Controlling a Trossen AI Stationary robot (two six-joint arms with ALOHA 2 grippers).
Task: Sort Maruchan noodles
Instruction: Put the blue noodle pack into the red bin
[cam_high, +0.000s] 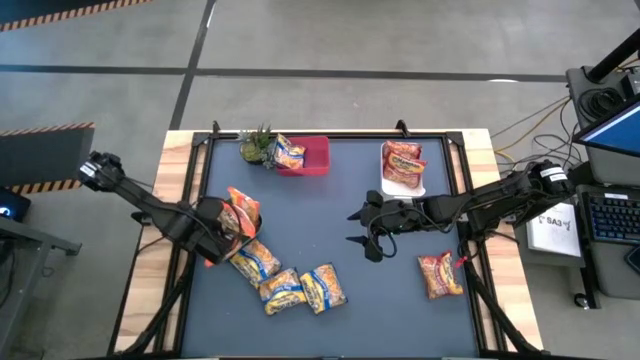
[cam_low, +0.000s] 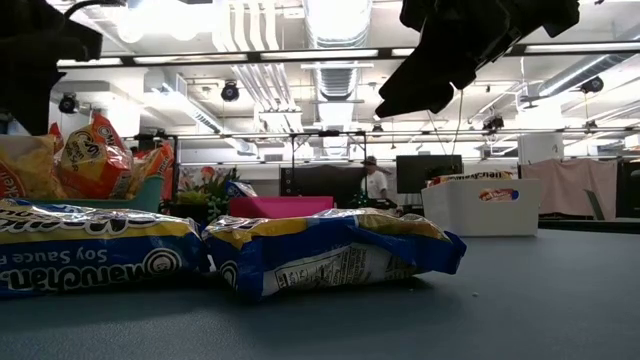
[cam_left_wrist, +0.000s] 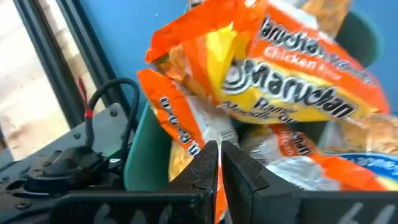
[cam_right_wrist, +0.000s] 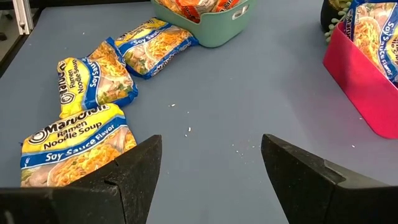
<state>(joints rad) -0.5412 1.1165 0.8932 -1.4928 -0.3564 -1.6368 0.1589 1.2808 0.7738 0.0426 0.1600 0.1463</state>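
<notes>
Your left gripper (cam_high: 232, 228), at middle left of the high view, is pinched tight on an orange packet (cam_left_wrist: 186, 134) at the green bin (cam_right_wrist: 214, 28) holding the orange ones, presumably dropping it there, while your right gripper (cam_high: 365, 228) hangs spread at center, with yellow-and-blue packets (cam_high: 290, 283) unsorted on the desk (cam_high: 330, 200).

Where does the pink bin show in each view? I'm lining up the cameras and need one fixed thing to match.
High view: the pink bin sits at the table's far edge, left of centre.
Low view: far back, centre-left, behind the near packets.
Left wrist view: not in it.
Right wrist view: at the picture's right edge.
Shared landmark: the yellow-and-blue packet standing in it, also clear in the right wrist view.
</notes>
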